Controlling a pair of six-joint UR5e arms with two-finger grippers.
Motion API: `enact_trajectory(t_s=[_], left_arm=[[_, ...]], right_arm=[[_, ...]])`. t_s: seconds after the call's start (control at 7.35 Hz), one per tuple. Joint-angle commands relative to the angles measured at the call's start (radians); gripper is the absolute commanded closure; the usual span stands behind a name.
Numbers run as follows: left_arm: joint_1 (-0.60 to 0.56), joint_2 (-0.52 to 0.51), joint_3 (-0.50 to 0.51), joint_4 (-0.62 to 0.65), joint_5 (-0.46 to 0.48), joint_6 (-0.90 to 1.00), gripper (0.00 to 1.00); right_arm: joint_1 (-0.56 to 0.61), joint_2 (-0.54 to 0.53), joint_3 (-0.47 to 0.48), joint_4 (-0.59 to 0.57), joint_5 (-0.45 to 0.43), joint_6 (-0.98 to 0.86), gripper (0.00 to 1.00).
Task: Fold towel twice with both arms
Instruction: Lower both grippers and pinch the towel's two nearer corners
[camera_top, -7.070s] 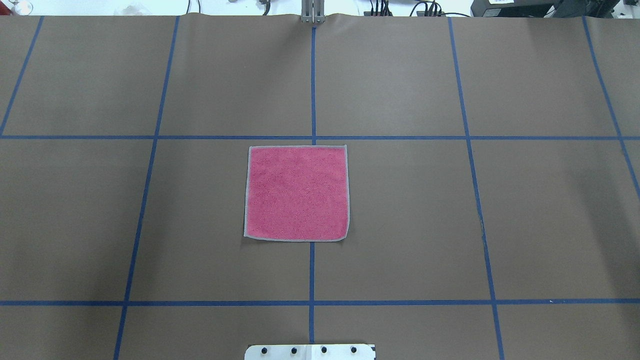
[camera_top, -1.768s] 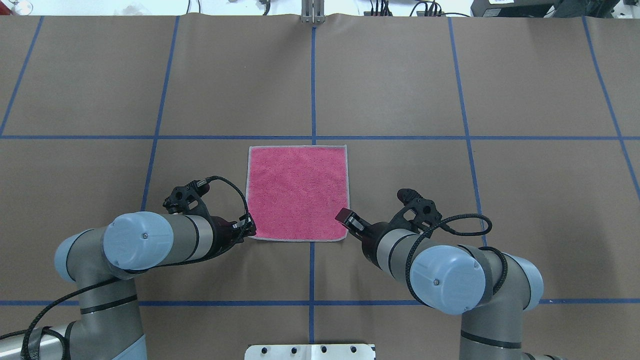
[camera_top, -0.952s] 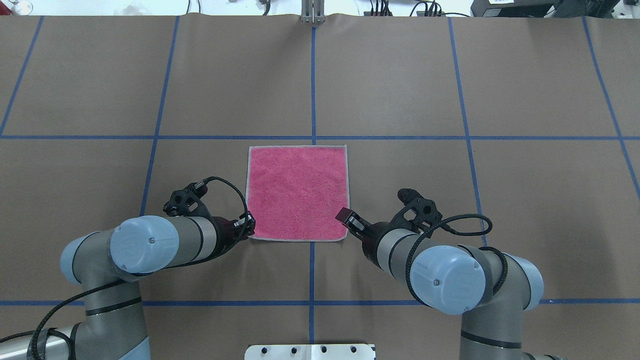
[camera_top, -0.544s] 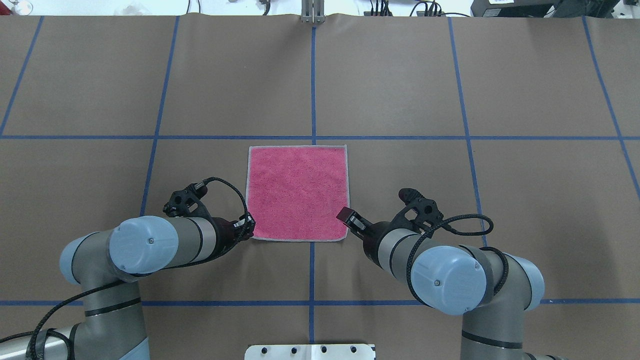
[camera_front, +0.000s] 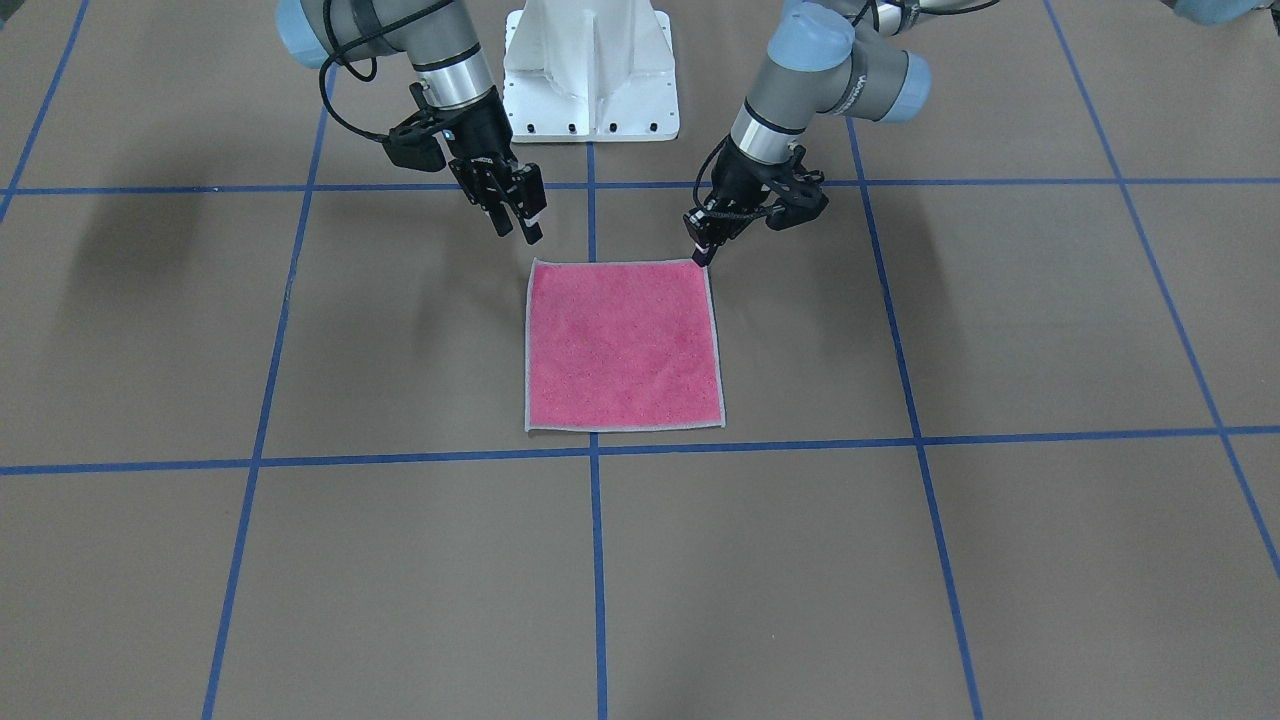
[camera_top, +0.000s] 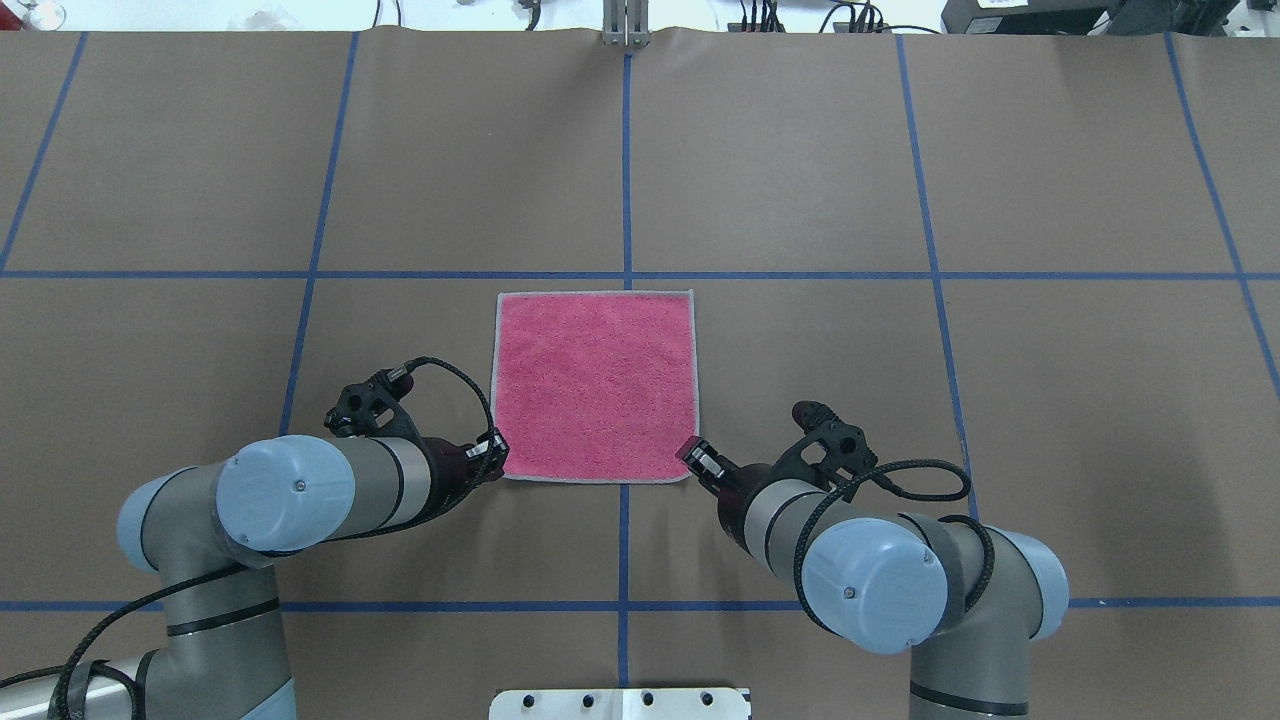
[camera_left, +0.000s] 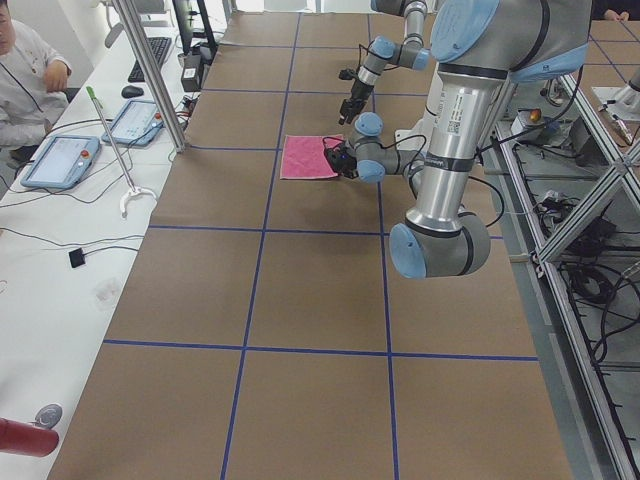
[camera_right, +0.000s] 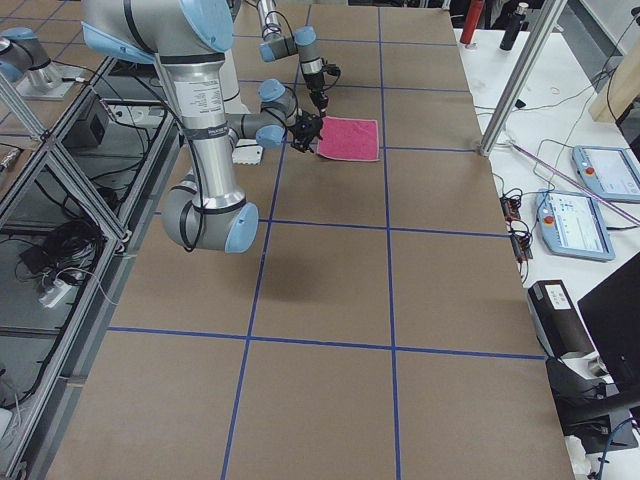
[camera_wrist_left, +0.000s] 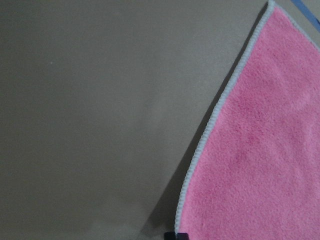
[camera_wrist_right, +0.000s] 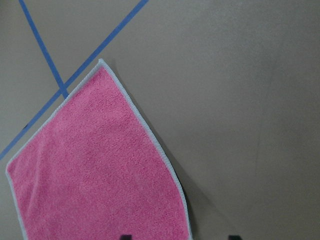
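Observation:
The towel (camera_front: 622, 345) lies flat, pink face up, at the table's middle (camera_top: 595, 385). My left gripper (camera_front: 700, 253) is down at the towel's near left corner (camera_top: 492, 455). The left wrist view shows the towel (camera_wrist_left: 260, 150) and a single dark tip at its edging, so the jaws look shut on that corner. My right gripper (camera_front: 515, 218) is open and hangs a little above the near right corner (camera_top: 690, 455). The right wrist view shows the towel (camera_wrist_right: 100, 170) with its corner between two spread tips.
The brown table cover (camera_top: 800, 150) carries a grid of blue tape lines (camera_top: 627, 150). The white pedestal base (camera_front: 590, 70) stands at the robot's edge. An operator (camera_left: 20, 70) and tablets (camera_right: 605, 170) are at a side bench beyond the table.
Both arms came in to the towel's near corners. In the last half second my right gripper dropped back toward the near right corner. The left gripper and towel hardly moved.

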Motion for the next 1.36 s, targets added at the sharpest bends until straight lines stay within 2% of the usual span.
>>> enact_trajectory(t_s=[0.0, 0.27, 0.54, 0.82, 1.22], left_arm=[[0.003, 0.000, 0.000, 0.000, 0.004, 0.000, 1.00], [0.003, 0.000, 0.000, 0.000, 0.005, 0.000, 1.00], [0.003, -0.001, -0.002, 0.000, 0.005, 0.000, 1.00], [0.003, 0.000, -0.002, -0.002, 0.005, 0.000, 1.00], [0.003, 0.002, -0.003, -0.002, 0.005, 0.000, 1.00]], right_arm=[[-0.010, 0.022, -0.066, 0.001, -0.005, 0.057, 0.40], [-0.011, 0.042, -0.076, 0.000, -0.005, 0.055, 0.48], [-0.008, 0.048, -0.077, -0.005, -0.005, 0.045, 0.48], [-0.004, 0.048, -0.077, -0.006, -0.005, 0.039, 0.56], [0.009, 0.063, -0.079, -0.042, 0.000, 0.008, 0.56]])
